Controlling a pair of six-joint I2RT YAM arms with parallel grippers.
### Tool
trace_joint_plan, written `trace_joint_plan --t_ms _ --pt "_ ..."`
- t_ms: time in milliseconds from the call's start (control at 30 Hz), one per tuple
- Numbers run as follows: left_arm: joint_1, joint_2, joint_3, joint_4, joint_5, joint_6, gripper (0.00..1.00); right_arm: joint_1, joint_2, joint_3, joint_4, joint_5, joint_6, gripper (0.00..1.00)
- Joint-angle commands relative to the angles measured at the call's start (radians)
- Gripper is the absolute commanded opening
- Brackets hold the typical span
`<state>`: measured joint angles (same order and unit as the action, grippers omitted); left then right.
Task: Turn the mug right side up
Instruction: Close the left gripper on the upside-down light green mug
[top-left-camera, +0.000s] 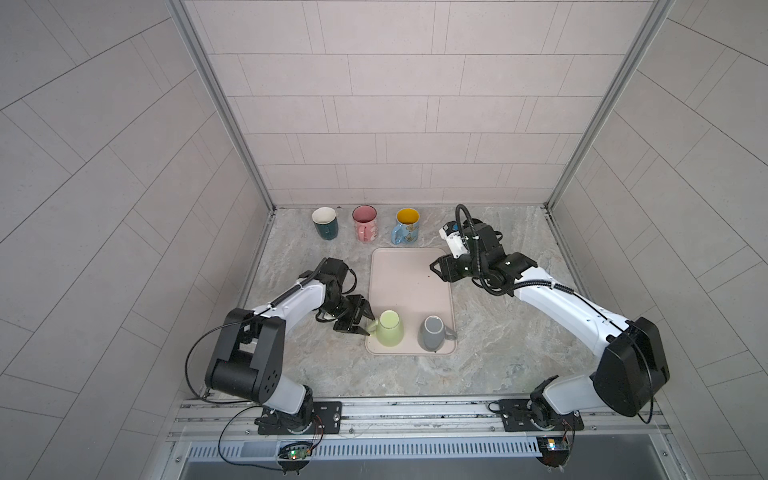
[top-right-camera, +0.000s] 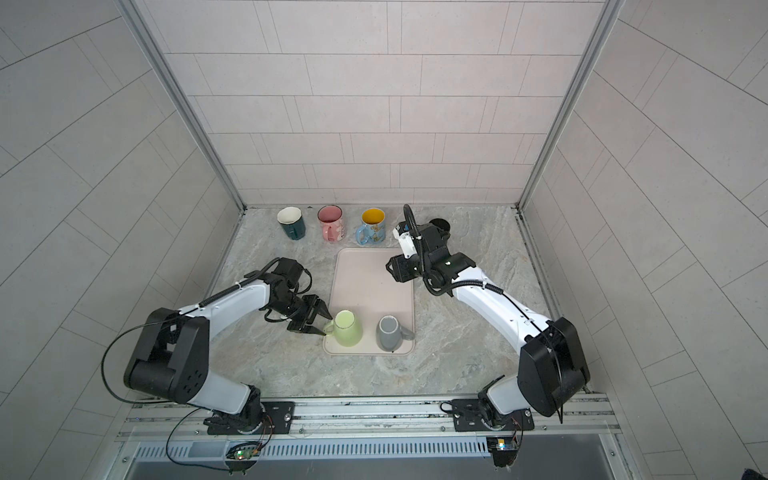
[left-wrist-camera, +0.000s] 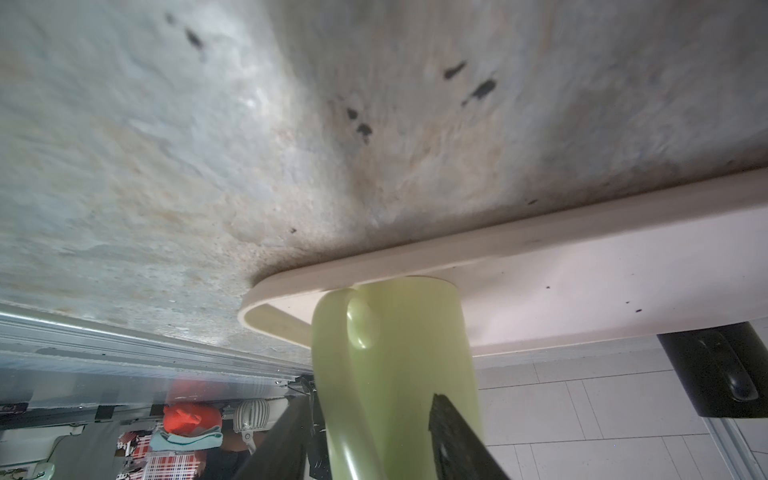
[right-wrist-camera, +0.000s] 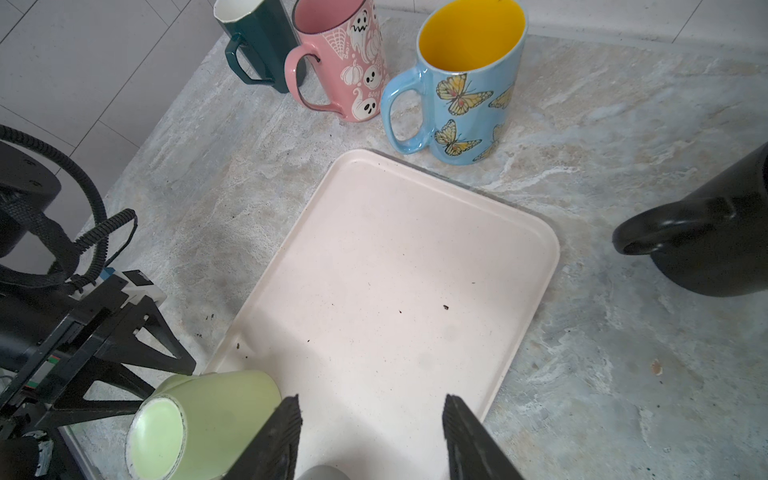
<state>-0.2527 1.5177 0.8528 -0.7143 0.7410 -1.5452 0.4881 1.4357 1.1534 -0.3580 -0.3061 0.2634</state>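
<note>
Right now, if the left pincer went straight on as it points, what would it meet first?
Probably the handle of the inverted pale green ceramic mug, between the fingers of the left pincer.

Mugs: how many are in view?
6. Teal mug, pink mug and blue mug along the back wall; green mug and gray mug on the tray; black mug at back right, partly hidden.

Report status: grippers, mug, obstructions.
Left gripper open, straddling handle of green mug. Right gripper open, empty, over tray. Mug upside down on tray. Grey mug beside it, apart.

Left arm (top-left-camera: 291, 303) low, right arm (top-left-camera: 561, 307) raised, both jaws parted.
</note>
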Motion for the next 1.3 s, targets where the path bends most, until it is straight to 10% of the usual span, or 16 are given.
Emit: trace_joint_plan --t_ms 0,1267 --pt "-0.009 0.018 0.026 -0.017 0.008 -0.014 0.51 -0.003 0.006 0.009 -0.013 0.009 0.002 0.56" --pt "-0.054 0.066 0.025 0.195 0.061 -0.031 0.0 -0.009 0.026 0.0 -0.007 0.018 0.014 0.56"
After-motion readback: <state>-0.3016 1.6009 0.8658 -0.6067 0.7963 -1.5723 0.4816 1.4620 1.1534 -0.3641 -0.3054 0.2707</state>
